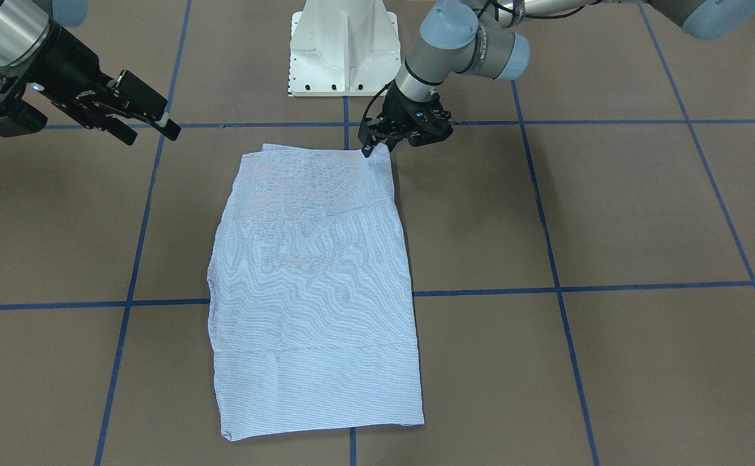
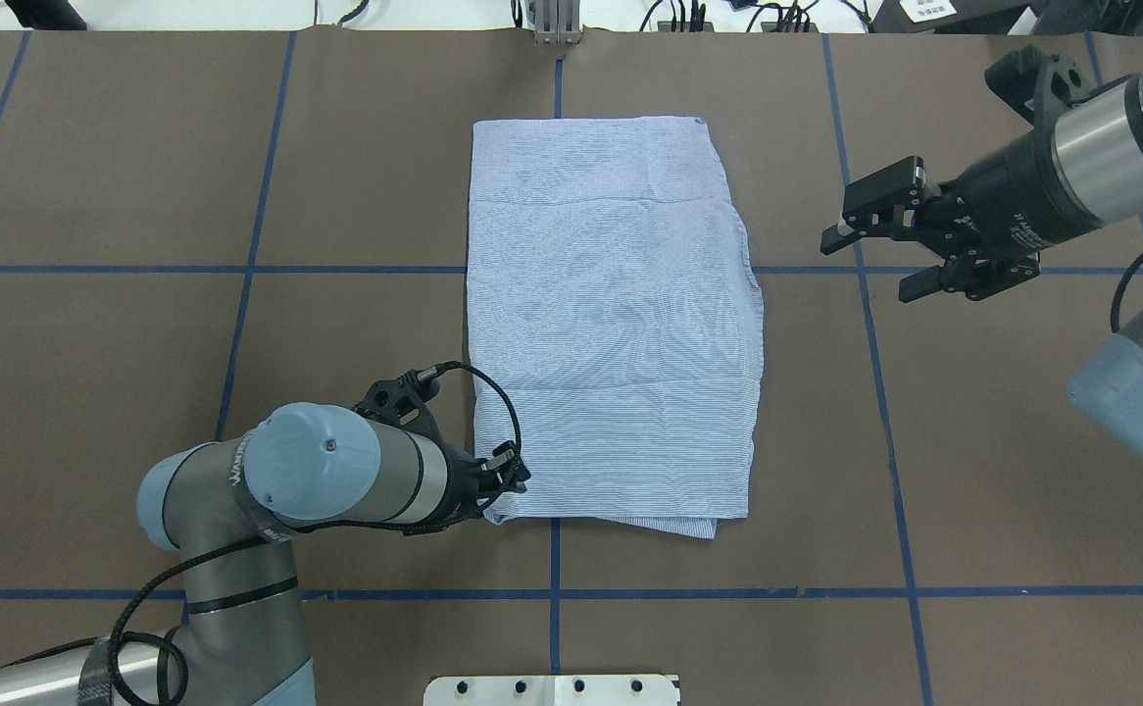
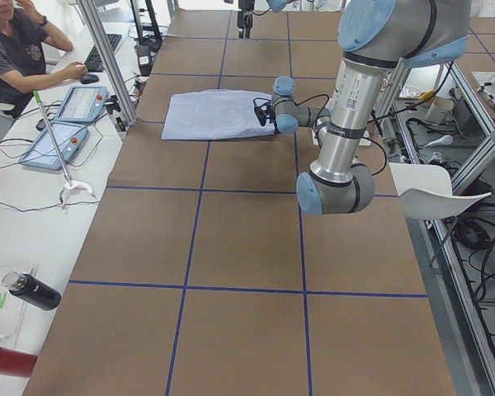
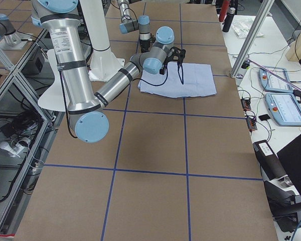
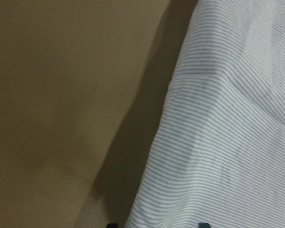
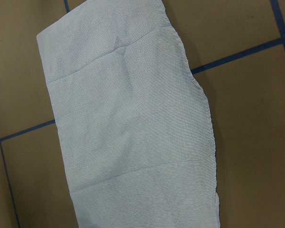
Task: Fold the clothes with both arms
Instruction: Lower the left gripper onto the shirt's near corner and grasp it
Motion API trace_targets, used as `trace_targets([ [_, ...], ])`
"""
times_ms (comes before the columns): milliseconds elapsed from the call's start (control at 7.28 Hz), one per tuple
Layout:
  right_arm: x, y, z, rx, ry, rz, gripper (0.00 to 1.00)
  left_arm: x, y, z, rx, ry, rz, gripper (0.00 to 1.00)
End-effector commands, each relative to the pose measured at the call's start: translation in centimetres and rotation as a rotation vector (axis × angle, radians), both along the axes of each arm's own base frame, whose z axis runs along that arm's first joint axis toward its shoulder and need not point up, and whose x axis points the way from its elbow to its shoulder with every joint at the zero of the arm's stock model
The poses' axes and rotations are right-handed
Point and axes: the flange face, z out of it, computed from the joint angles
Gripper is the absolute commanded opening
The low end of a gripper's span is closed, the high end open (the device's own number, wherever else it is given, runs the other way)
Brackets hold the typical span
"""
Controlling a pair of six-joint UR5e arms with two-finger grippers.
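**Left fingers at the shirt's near corner, right gripper off to one side**

The left gripper sat low at the corner of the shirt nearest the robot's base, with its fingertips down at the cloth. In the left wrist view, two dark tips showed well apart at the bottom edge. The striped hem lay between them, so the jaws were spread rather than clamped. From overhead, that arm's own wrist and blue cap hid most of the gripper, and a black cable looped over the shirt's edge.

The right gripper hung above the table, well apart from the shirt's long side. Its fingers were apart and held nothing, and they pointed towards the cloth.

The shirt lay flat in the middle of the brown table, folded to a long rectangle across a blue tape line. A lower layer peeked out at the near hem.

The white pedestal stood just behind the shirt. At the side desk a person sat with one hand on a mouse, beside two teach pendants. A black bottle stood further along.
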Motion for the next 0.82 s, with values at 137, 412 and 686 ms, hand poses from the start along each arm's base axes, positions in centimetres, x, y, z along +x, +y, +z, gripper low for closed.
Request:
trace_targets([
  [137, -0.05, -0.05, 0.11, -0.004, 0.001, -0.001, 1.0, 0.88, 0.87, 0.87, -0.004, -0.022, 0.018, 0.6],
  [412, -0.04, -0.04, 0.19, -0.004, 0.002, -0.001, 1.0, 0.84, 0.78, 0.87, -0.004, -0.022, 0.016, 0.25],
  [686, -0.63, 0.06, 0.48, -0.009, 0.009, -0.005, 1.0, 0.34, 0.55, 0.35, -0.001, -0.012, 0.011, 0.0],
])
